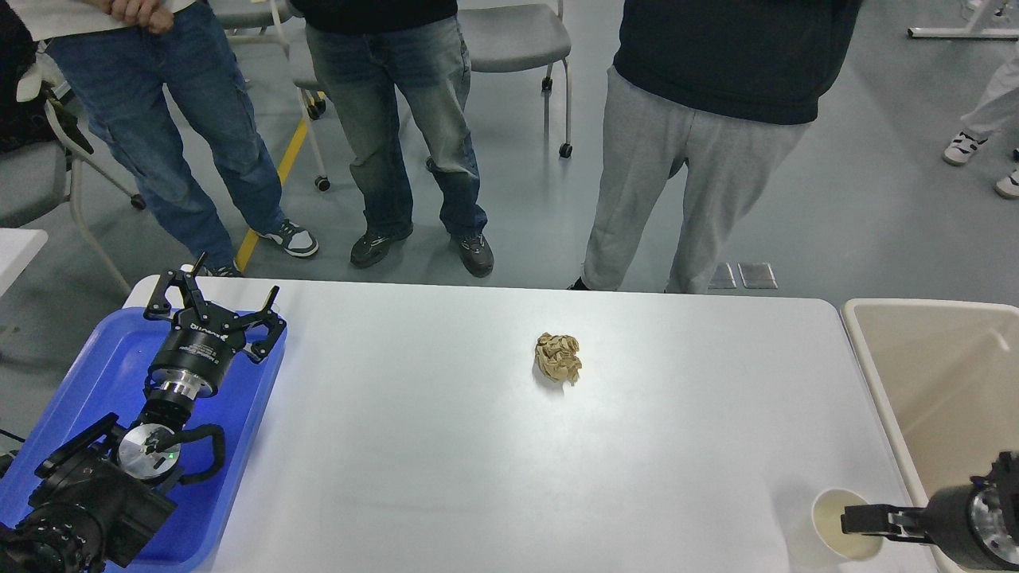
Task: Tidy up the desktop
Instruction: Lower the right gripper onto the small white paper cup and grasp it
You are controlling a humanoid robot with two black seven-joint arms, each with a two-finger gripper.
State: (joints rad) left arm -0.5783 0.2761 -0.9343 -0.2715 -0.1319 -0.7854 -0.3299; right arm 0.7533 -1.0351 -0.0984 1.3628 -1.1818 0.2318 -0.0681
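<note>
Lab or demo room: grey floor [860,199], wheeled chairs [517,40], standing onlookers [700,119] beside white desktop [478,446].

White lettering on the left tool [213,293] is too blurred to read.

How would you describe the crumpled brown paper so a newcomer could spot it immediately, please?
Start from the white desktop, flanked by a blue tray and a beige bin. Near its middle, toward the far edge, lies the crumpled paper ball. It is tan and wrinkled, unlike the smooth paper cup at the near right corner.
</note>
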